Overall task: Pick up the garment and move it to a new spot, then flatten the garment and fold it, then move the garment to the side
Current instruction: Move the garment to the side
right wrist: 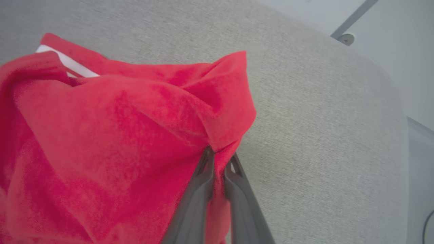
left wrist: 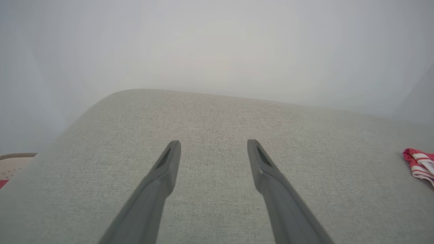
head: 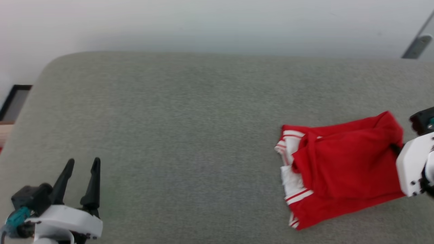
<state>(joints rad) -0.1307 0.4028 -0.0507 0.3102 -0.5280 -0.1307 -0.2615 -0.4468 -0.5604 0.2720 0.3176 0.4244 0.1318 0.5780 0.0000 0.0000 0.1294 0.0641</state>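
The garment [head: 342, 166], a bright red shirt with white striped trim, lies folded at the right of the grey cushion. Its striped edge [left wrist: 419, 163] peeks in at the right of the left wrist view. My right gripper [right wrist: 218, 156] is shut on a red fold at the garment's right edge [right wrist: 217, 112], the cloth bunched up around the fingertips. In the head view that gripper's white wrist [head: 415, 162] sits at the garment's right side, its fingers hidden by the cloth. My left gripper [head: 81, 166] stands open over bare cushion at the lower left, holding nothing, its fingers [left wrist: 169, 162] spread apart.
The grey fabric cushion [head: 190, 128] spans the view, rounded at its far left corner. A pale wall rises behind it. A dark frame [head: 15, 101] and a beige lattice object [left wrist: 13, 164] sit past the cushion's left edge. A grey bar [head: 418, 40] leans at the upper right.
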